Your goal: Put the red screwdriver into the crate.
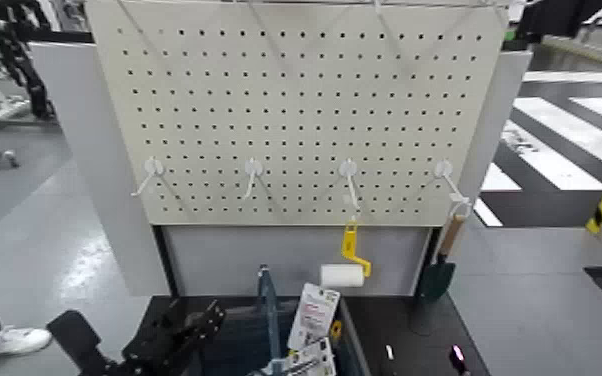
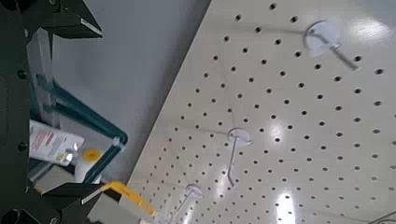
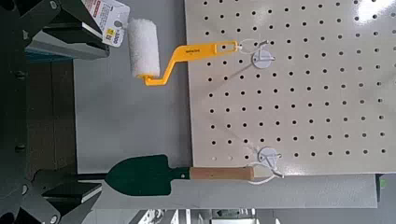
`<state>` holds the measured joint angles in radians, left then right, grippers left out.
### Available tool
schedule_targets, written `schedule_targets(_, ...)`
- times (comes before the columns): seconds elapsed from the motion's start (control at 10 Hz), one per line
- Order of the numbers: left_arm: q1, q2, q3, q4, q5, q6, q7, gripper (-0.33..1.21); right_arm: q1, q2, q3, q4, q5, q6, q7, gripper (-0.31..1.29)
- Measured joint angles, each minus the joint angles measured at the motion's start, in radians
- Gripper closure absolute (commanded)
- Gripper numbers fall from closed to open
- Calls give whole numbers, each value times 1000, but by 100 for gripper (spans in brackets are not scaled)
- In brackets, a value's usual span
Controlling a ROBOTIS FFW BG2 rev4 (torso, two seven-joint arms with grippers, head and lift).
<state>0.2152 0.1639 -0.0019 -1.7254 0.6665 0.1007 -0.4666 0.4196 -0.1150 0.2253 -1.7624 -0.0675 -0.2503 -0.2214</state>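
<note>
I see no red screwdriver on the pegboard (image 1: 295,100) or anywhere else in view; it is hidden or out of view. The dark grey-blue crate (image 1: 265,318) with its upright handle stands low in front of me, below the board. It holds white carded packages (image 1: 313,312) with a small yellow spot beside them that I cannot identify. My left gripper (image 1: 177,335) hangs open and empty just left of the crate. The left wrist view shows the handle (image 2: 73,110) between its spread fingers. My right gripper (image 3: 89,117) is open and empty, facing the board's right side.
A yellow-handled paint roller (image 1: 347,262) hangs from the third hook. A green trowel with a wooden handle (image 1: 439,268) hangs from the fourth hook. The two left hooks (image 1: 152,170) are bare. A person's leg and white shoe (image 1: 5,340) stand at the far left.
</note>
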Motion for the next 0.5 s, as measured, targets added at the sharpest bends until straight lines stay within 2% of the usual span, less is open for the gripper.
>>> schedule_targets(0.3,63,-40,38,-68,-190,-105,149,13,1,0,-2,-1,0,-1,2,17)
schedule_targets(0.5,101,-63,45,-59,-299,-183,229,13,1,0,-4,-1,0,-3,6,17)
